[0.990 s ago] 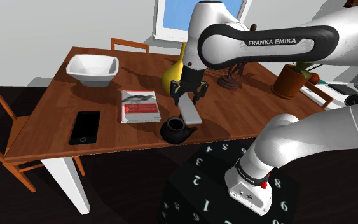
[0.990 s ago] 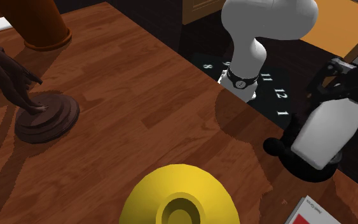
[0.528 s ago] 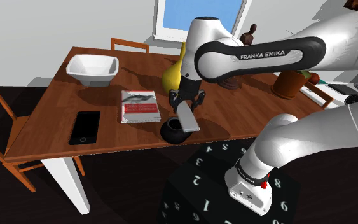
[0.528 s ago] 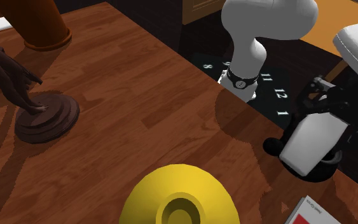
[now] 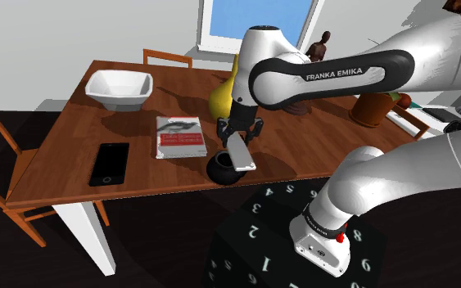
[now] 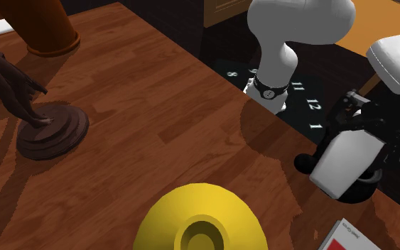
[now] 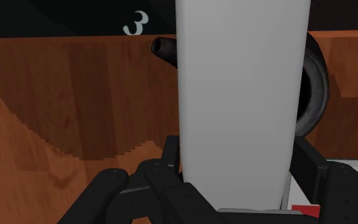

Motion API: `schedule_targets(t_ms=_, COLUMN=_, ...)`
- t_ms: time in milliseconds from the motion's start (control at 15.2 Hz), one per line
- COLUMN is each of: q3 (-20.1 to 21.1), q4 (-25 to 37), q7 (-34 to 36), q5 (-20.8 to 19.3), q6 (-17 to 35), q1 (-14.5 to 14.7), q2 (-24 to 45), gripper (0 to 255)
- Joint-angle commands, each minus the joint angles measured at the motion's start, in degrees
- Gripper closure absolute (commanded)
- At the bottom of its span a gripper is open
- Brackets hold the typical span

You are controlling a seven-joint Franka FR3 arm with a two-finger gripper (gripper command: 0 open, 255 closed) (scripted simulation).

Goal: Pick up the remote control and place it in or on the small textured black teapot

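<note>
My gripper [image 5: 240, 129] was clenched on the upper end of the remote control [image 5: 241, 153], one fingertip [image 7: 171, 153] pressed to each long edge. The slab hung tilted below my hand, its free end leading toward the target. It was drawn as a plain, smooth, pale grey-white rectangle, with no buttons I could make out. Directly beneath its lower end sat the teapot [image 5: 219, 170], squat, round and black. Its stubby spout [image 7: 165, 49] poked out past one side of the remote and its body curved out past the other. I judged that I held the remote over the opening so it could be lowered onto or into the pot, though I could not tell whether its tip already touched. The teapot stood close to the front edge of the brown, wood-grained table [image 5: 56, 176]. In the shoulder view, a book [image 5: 180, 136] with a red band lay at ten o'clock from the pot and a flat black phone [image 5: 110, 163] at nine. A rounded yellow vase [image 5: 219, 98] stood at twelve behind my hand, and a white square-rimmed bowl [image 5: 119, 88] sat farther off at ten.
</note>
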Motion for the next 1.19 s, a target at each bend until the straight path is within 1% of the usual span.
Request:
schedule_targets(t_ms=0, q3=0.0, q4=0.0, q7=0.0, q5=0.0, q6=0.0, q1=0.0, q2=0.0, gripper=255)
schedule_targets(t_ms=66, q3=0.0, q4=0.0, q7=0.0, q5=0.0, q6=0.0, q1=0.0, q2=0.0, gripper=0)
schedule_targets(t_ms=396, q3=0.0, q4=0.0, q7=0.0, q5=0.0, q6=0.0, q1=0.0, q2=0.0, gripper=0)
schedule_targets(t_ms=660, q3=-1.3, q4=6.0, q7=0.1, q5=-0.9, q6=-8.0, q1=-0.3, q2=-2.0, gripper=0)
schedule_targets(t_ms=1122, q3=-1.3, q4=6.0, q7=0.1, q5=-0.9, q6=-8.0, q1=-0.3, q2=-2.0, gripper=0)
